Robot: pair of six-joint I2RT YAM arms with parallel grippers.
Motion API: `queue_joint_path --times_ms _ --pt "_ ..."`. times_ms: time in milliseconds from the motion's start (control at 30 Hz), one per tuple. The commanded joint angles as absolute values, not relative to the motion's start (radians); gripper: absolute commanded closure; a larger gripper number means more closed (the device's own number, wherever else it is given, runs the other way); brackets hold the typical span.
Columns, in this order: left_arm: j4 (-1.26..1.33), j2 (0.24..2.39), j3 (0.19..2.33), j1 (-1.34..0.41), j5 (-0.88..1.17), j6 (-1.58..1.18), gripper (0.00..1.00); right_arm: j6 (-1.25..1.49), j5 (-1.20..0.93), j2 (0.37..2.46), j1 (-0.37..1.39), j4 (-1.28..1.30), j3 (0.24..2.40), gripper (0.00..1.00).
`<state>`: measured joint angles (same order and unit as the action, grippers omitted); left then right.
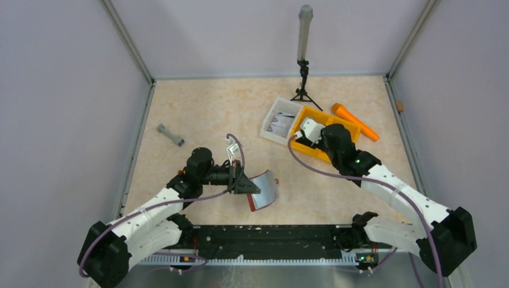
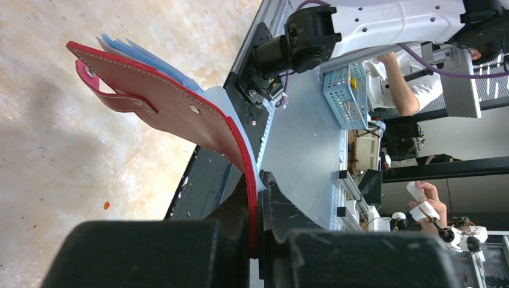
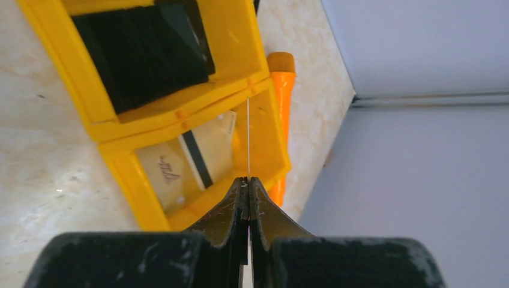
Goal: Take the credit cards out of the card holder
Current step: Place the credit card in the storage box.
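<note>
My left gripper (image 1: pixel 247 185) is shut on the edge of the dark red card holder (image 1: pixel 265 193) and holds it up open above the table. In the left wrist view the card holder (image 2: pixel 162 102) curves away from my left gripper (image 2: pixel 259 183). Its snap tab (image 2: pixel 114 101) hangs loose, and pale cards (image 2: pixel 141 55) stick out behind it. My right gripper (image 3: pixel 248 181) is shut on a thin credit card (image 3: pixel 248 138), seen edge-on, above the yellow bin (image 3: pixel 126 174). Another card (image 3: pixel 198 153) lies in that bin's compartment. From above, my right gripper (image 1: pixel 312 133) is over the bin (image 1: pixel 347 129).
A white tray (image 1: pixel 268 123) stands left of the yellow bin. An orange tool (image 1: pixel 355 122) lies behind the bin. A small tripod with a grey post (image 1: pixel 304 60) stands at the back. A grey dumbbell-shaped part (image 1: pixel 170 135) lies at the left. The bin's other compartment holds black items (image 3: pixel 144 54).
</note>
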<state>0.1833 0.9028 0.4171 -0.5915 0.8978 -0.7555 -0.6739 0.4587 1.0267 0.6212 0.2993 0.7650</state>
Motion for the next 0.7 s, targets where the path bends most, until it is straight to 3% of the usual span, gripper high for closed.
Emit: queue_joint_path --times_ms 0,500,667 --pt "0.242 0.918 0.45 -0.588 0.937 -0.752 1.0 -0.926 0.431 1.087 0.537 0.158 0.758 1.0" --pt "0.457 0.939 0.378 -0.588 1.026 -0.875 1.0 -1.077 0.294 1.246 0.379 -0.024 0.707 1.0" --pt "0.504 0.956 0.375 -0.589 1.04 -0.9 1.0 -1.091 0.235 1.21 0.333 -0.045 0.689 1.0"
